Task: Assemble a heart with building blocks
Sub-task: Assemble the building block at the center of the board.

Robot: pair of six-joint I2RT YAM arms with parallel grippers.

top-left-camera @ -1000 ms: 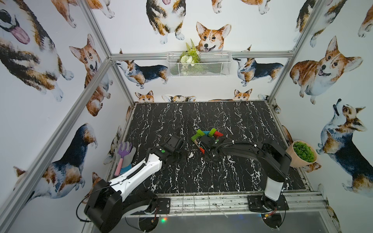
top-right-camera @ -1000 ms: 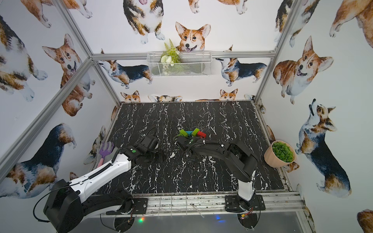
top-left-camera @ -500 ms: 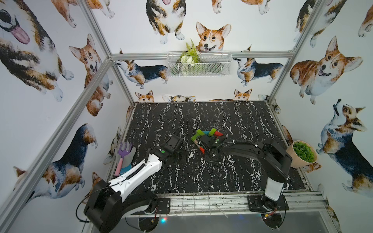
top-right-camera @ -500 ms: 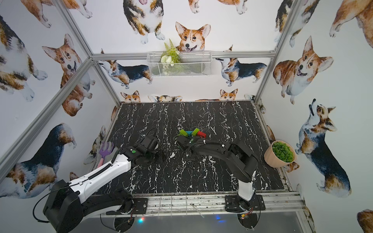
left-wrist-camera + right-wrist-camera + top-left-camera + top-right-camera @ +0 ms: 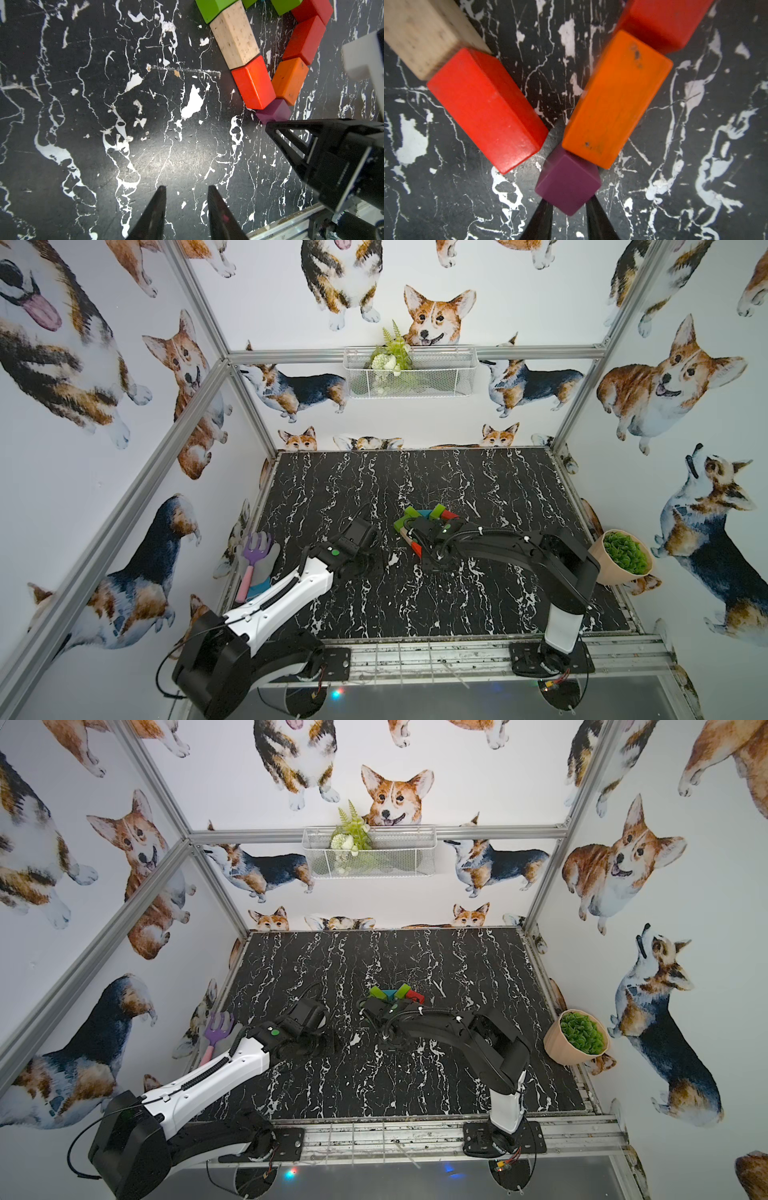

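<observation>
Up on the back wall hangs a wire basket (image 5: 451,379) holding a fern sprig and white flowers (image 5: 388,360). At the right edge of the worktop (image 5: 415,472) a tan pot (image 5: 600,568) sits tilted, filled with a leafy green plant (image 5: 625,558).

The heart (image 5: 413,514) lies about mid-worktop, green lobes toward the back edge and tip toward the front. At that tip the purple cube (image 5: 568,182) touches the orange brick (image 5: 614,104) and sits just beside the red brick (image 5: 488,112), which butts against the beige brick (image 5: 234,39).

The right gripper (image 5: 569,209) has its jaws close together — nipping the cube's near corner. The left gripper (image 5: 187,188) hangs over bare worktop just left of the heart — fingers parted.
</observation>
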